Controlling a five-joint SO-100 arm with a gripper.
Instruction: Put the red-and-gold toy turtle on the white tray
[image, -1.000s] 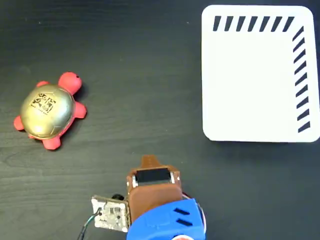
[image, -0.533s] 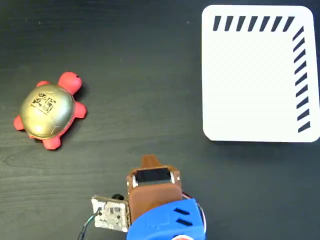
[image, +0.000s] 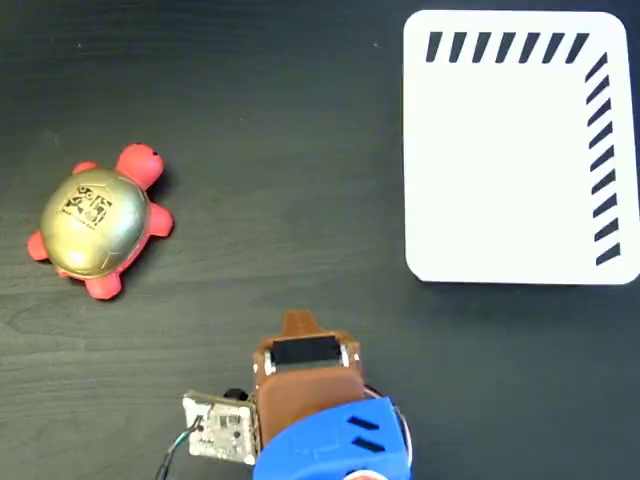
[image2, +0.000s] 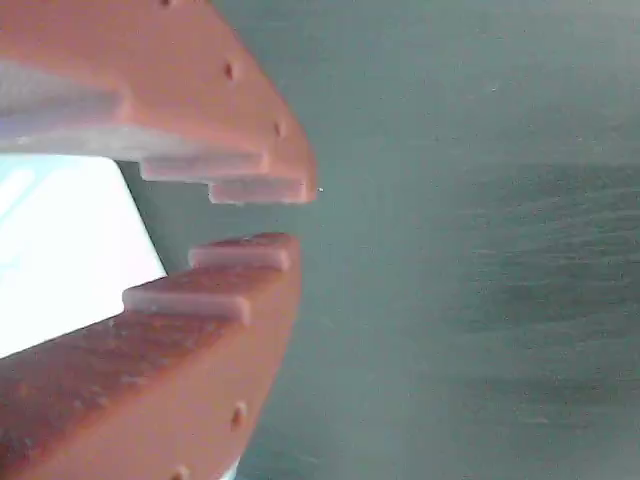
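The red-and-gold toy turtle (image: 96, 221) lies on the dark table at the left of the fixed view, gold shell up, red head pointing up-right. The white tray (image: 510, 160) with black diagonal stripes lies at the upper right with nothing on it. My gripper (image: 297, 322) sits at the bottom centre, well apart from both, its brown tip pointing up the picture. In the wrist view the gripper (image2: 297, 217) shows its toothed jaws drawn together with only a thin gap at the tips and nothing between them. A white patch, the tray (image2: 60, 250), shows behind them. The turtle is out of the wrist view.
The blue and brown arm body (image: 330, 440) and a small circuit board (image: 220, 428) with wires fill the bottom centre of the fixed view. Dark wood-grain table (image: 280, 150) stretches between the turtle and the tray.
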